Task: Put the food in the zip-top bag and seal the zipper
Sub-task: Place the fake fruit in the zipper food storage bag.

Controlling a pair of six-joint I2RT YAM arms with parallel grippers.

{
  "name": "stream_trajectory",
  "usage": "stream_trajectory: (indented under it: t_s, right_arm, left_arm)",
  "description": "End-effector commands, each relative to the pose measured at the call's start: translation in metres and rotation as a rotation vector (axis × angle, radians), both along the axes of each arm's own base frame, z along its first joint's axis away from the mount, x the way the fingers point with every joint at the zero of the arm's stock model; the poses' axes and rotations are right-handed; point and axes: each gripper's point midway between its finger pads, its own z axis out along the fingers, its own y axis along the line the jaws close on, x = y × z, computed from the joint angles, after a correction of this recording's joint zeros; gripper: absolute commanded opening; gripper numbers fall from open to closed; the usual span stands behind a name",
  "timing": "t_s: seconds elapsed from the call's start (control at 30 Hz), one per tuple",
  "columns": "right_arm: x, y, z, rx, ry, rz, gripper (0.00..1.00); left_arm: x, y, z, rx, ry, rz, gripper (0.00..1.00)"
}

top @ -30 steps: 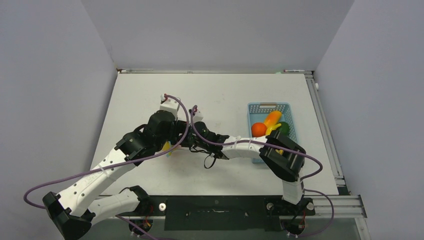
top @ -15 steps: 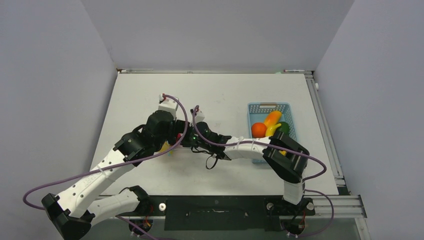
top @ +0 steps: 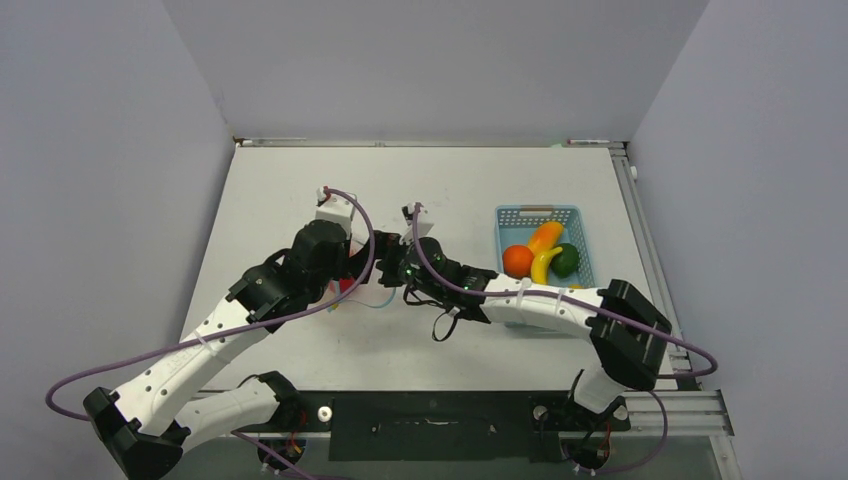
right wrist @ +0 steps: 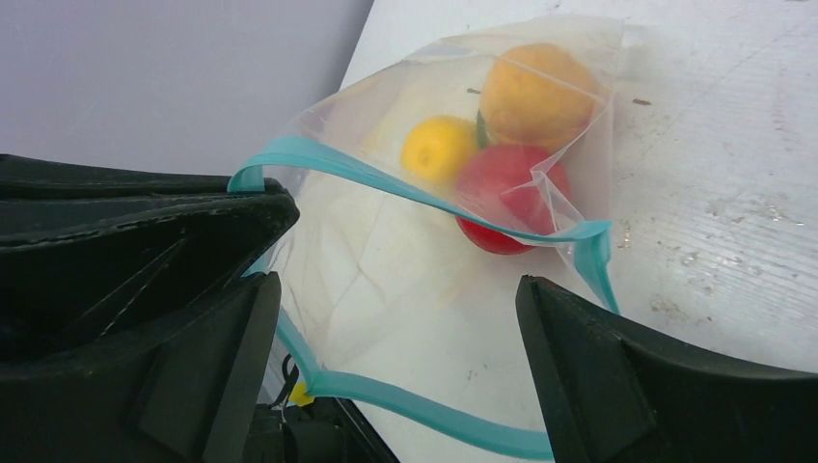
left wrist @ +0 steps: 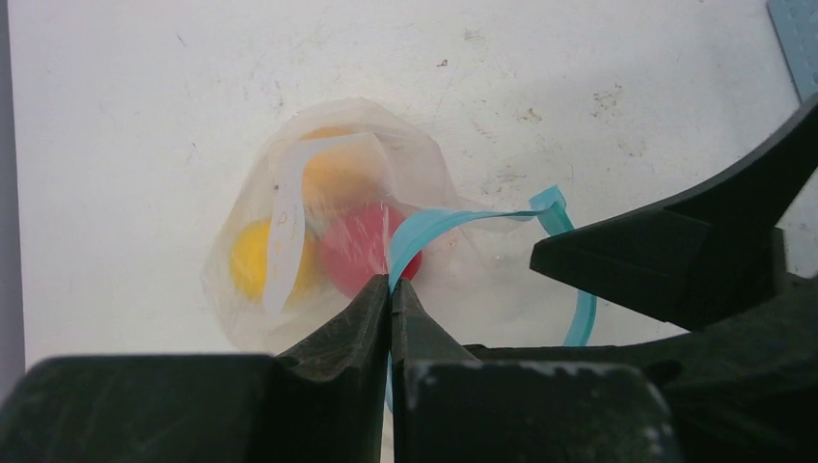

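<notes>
**Tech A:** L gripper (left wrist: 391, 289), jaw status?

**Tech B:** Fully closed, tips together w/ no visible gap. They pinch the zipper (left wrist: 417, 234), i.e. the light blue strip, right at the tips. The rest of the strip arcs up and to the right, unsupported.

**Tech A:** R gripper?

**Tech B:** R gripper (right wrist: 397, 289): jaws spread wide, nothing clamped. The mouth of the zip-top bag (right wrist: 386, 251) sits between the two fingers. The strip passes close to one finger in the R wrist view; contact can't be confirmed.

**Tech A:** Arm poses?

**Tech B:** Per top view: L arm reaches fwd and inward from its base, elbow bent, wrist tipped down toward the table (top: 450, 190) left of centre. R arm lies low and stretched out, forearm running leftward across the near half of the table. The two grippers face each other, close together, over the bag.

**Tech A:** Food location?

**Tech B:** Three pcs are inside the bag: orange fruit (right wrist: 535, 87), yellow fruit (right wrist: 439, 147) and red fruit (right wrist: 502, 193), bunched at the closed end. The bag is held up by its rim in the L gripper, mouth open. The other pcs are in the light blue basket (top: 538, 209) on the right, well apart from the bag: orange ball (top: 517, 259), banana (top: 543, 266), green fruit (top: 567, 259) and one long orange-yellow pc (top: 546, 235).
</notes>
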Motion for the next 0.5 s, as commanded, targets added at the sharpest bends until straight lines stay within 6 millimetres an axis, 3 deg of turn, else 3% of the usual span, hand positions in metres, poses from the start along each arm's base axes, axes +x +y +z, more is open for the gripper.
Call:
stream_trajectory:
  t_s: [0.0,0.27,0.47]
  right_arm:
    - [0.006,-0.029,0.018,-0.07,-0.067,-0.085,0.96]
    - [0.002,-0.069,0.01,-0.156,-0.066,-0.164,0.9]
    - [-0.003,-0.089,-0.015,-0.204,-0.02,-0.208,0.81]
  left_arm:
    - [0.006,-0.005,0.017,-0.06,-0.056,0.011,0.0]
    - [0.007,-0.005,0.016,-0.056,-0.051,0.01,0.0]
    - [0.007,-0.006,0.015,-0.056,-0.05,0.009,0.0]
